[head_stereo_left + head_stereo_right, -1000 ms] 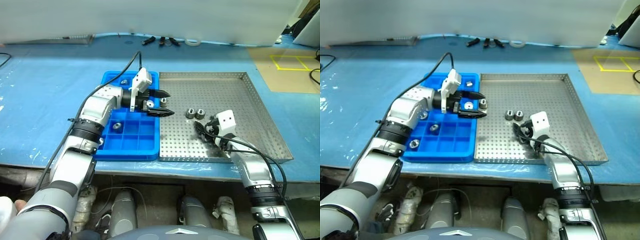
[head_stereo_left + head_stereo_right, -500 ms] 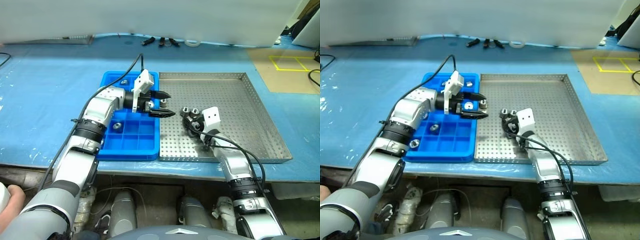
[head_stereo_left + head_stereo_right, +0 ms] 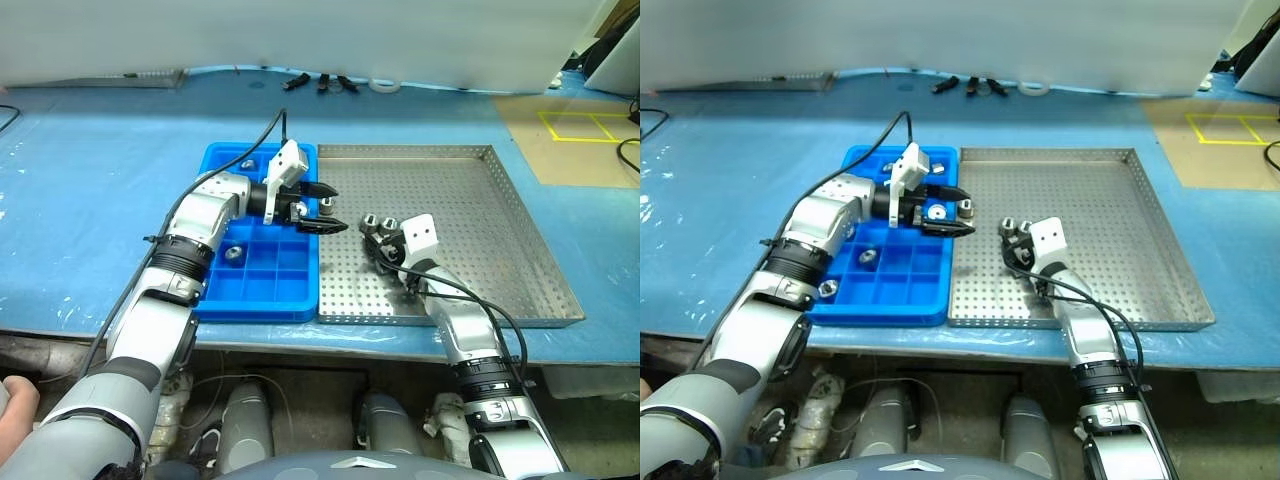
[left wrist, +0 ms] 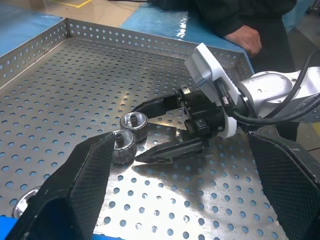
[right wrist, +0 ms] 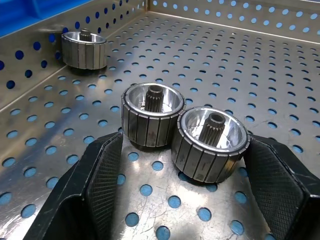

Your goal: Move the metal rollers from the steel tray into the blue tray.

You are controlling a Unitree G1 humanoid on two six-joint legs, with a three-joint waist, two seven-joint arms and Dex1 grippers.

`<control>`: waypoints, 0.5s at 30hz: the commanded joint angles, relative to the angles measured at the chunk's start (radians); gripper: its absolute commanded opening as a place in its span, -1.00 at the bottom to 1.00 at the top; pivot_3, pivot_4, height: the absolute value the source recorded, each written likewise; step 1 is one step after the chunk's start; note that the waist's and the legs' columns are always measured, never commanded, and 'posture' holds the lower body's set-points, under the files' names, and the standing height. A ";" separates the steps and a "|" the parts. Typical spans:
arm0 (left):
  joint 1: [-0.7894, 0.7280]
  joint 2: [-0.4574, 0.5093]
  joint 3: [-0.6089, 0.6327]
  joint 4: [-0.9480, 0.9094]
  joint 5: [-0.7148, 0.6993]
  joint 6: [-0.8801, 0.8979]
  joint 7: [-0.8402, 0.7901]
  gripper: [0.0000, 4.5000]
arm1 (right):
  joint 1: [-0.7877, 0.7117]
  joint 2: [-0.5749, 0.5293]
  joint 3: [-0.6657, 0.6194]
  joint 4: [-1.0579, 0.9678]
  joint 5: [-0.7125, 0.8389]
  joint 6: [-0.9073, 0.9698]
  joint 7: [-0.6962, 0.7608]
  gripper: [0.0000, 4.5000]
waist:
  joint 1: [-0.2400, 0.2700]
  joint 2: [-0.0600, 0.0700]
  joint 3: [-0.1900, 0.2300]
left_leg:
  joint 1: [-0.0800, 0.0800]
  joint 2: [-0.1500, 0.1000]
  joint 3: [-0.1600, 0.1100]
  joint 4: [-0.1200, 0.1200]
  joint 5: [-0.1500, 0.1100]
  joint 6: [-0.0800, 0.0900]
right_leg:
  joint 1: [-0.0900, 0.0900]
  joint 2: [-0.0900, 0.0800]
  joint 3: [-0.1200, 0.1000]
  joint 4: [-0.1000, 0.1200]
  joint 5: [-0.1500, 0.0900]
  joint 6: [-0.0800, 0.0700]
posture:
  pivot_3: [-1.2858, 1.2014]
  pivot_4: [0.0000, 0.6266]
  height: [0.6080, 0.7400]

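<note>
The steel tray (image 3: 480, 220) lies right of the blue tray (image 3: 260, 290). Two metal rollers (image 5: 152, 115) (image 5: 212, 142) stand side by side on the steel tray, just ahead of and between the spread fingers of my open right gripper (image 3: 376, 243). A third roller (image 3: 327, 207) sits by the steel tray's left rim. My left gripper (image 3: 330, 208) hovers open over it, pointing right across the seam between the trays. Several rollers, such as one (image 3: 235, 252), rest in compartments of the blue tray. In the left wrist view the right gripper (image 4: 137, 134) flanks the pair.
Small dark tools (image 3: 325, 82) and a tape roll (image 3: 385, 86) lie at the table's far edge. A yellow-marked brown board (image 3: 590, 125) is at the far right. A person's hand (image 4: 242, 37) rests beyond the steel tray.
My right gripper has moved left across the steel tray up to the two rollers. The left gripper has stayed where it was.
</note>
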 commanded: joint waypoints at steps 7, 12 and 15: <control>-0.033 -0.006 0.009 0.012 0.014 -0.033 0.012 1.00 | 0.053 0.015 0.025 -0.053 0.020 -0.029 0.060 -0.08 | 0.000 0.000 0.000 | 0.000 0.000 0.000 -0.003 0.000 0.000 | 0.000 0.000 0.000 -0.002 0.000 0.000 | -0.18 -0.52 1.00; -0.034 -0.008 0.011 0.013 0.016 -0.034 0.011 1.00 | 0.061 0.013 0.015 -0.092 0.028 -0.016 0.075 -0.29 | 0.002 0.000 0.000 | 0.000 0.000 0.000 -0.006 0.000 0.000 | 0.000 0.000 0.000 -0.004 0.000 0.000 | -0.18 -0.52 1.00; -0.037 -0.005 0.013 0.015 0.017 -0.034 0.007 1.00 | 0.057 0.004 0.001 -0.114 0.033 -0.001 0.077 -0.29 | 0.002 0.000 0.000 | -0.002 0.000 0.000 -0.006 0.000 0.000 | -0.002 0.000 0.000 -0.004 0.000 0.000 | -0.18 -0.52 1.00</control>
